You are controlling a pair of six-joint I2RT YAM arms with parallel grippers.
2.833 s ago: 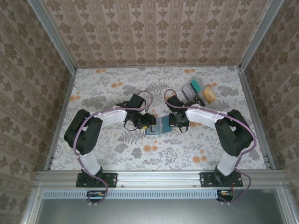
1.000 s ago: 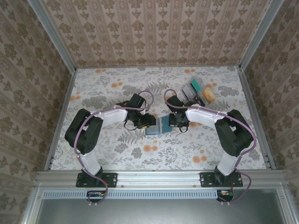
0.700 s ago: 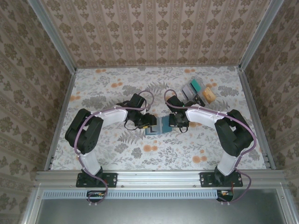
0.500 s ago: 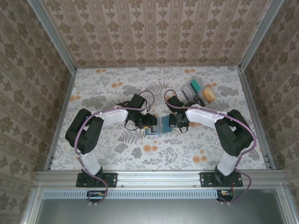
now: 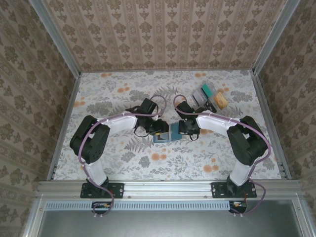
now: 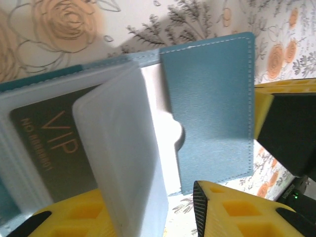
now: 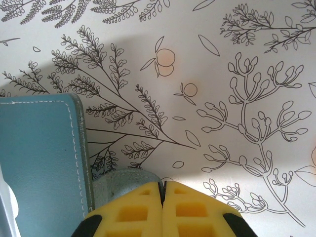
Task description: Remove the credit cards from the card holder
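The slate-blue card holder (image 5: 171,133) lies open on the floral table between both grippers. In the left wrist view its blue panel (image 6: 207,108) has a whitish credit card (image 6: 160,123) in its slot. Beside that lie a dark "VIP" card (image 6: 47,145) under clear plastic and a translucent sleeve (image 6: 123,163) standing up. My left gripper (image 6: 148,210) is open, and the sleeve rises between its yellow fingers without touching the right one. My right gripper (image 7: 163,186) is shut on a grey-blue edge of the card holder (image 7: 121,181), next to the blue panel (image 7: 39,158).
Loose teal, grey and orange cards (image 5: 210,96) lie at the back right of the table. Patterned walls with metal rails (image 5: 264,113) close in the sides. The right gripper's yellow finger (image 6: 286,123) sits at the wallet's far edge in the left wrist view.
The left gripper has shifted slightly right, closer over the open wallet. The right arm has held still with its grip on the wallet edge.
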